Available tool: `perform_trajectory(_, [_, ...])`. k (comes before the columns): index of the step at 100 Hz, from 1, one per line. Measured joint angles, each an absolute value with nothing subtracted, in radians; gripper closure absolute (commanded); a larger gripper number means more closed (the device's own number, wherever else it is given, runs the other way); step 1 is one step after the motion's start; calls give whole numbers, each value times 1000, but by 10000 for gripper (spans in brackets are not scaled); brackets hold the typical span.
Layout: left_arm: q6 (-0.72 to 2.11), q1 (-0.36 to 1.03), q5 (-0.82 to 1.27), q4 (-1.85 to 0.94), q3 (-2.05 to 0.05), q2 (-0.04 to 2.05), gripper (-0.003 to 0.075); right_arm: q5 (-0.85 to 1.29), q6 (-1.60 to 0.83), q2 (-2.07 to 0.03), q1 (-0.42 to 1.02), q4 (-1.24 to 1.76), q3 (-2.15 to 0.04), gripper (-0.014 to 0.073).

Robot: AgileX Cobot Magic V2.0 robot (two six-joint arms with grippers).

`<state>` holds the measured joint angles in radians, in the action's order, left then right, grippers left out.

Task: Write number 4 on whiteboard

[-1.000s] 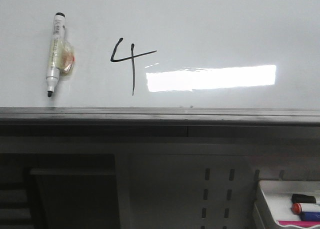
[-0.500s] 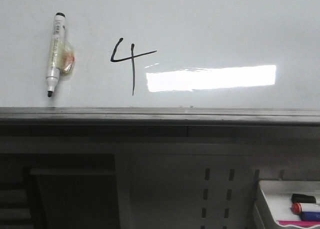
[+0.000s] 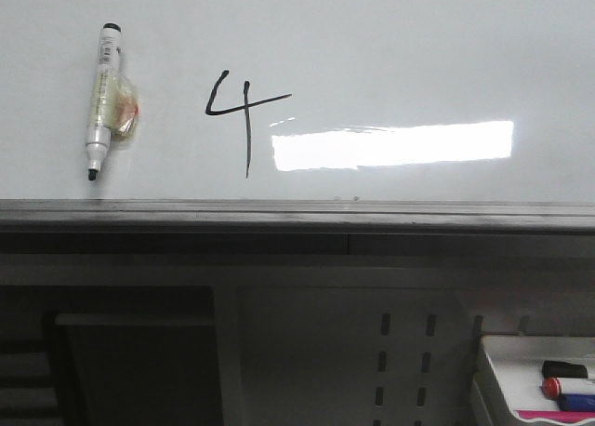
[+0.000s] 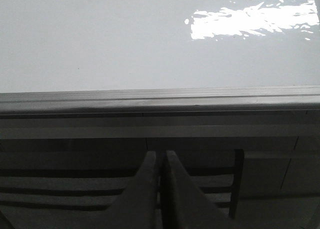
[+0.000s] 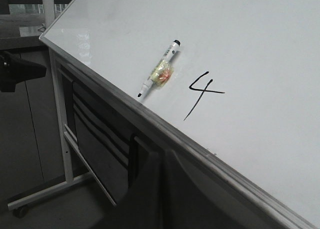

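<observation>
Black number 4 drawn on whiteboard, open top, crossbar running right, long stem ending just above grey lower rail. Same 4 visible in right wrist view. Marker stuck to whiteboard left of the 4, uncapped tip down, yellowish wad at mid-body. Bright glare strip right of the 4's stem. White tray below rail, far right of the 4, holding red- and blue-capped markers. Left gripper below rail, jaws together, holding nothing. Right gripper also below rail, jaws together, holding nothing.
</observation>
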<state>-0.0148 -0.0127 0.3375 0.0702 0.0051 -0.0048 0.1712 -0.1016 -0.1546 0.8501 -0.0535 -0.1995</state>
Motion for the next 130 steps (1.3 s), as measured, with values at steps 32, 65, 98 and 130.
perform_trajectory(32, [-15, -13, 338, 70, 5, -5, 741, 171, -102, -155, 850, -53, -200, 658])
perform_trajectory(65, [-15, -13, 338, 71, 5, -5, 741, 100, -102, -155, 713, -53, -193, 658])
perform_trajectory(98, [-14, -13, 338, 71, 5, -5, 741, 91, -102, -155, 172, -53, -191, 658])
perform_trajectory(130, [-14, -13, 338, 71, 5, -5, 741, 122, -101, -107, -41, -53, -120, 658])
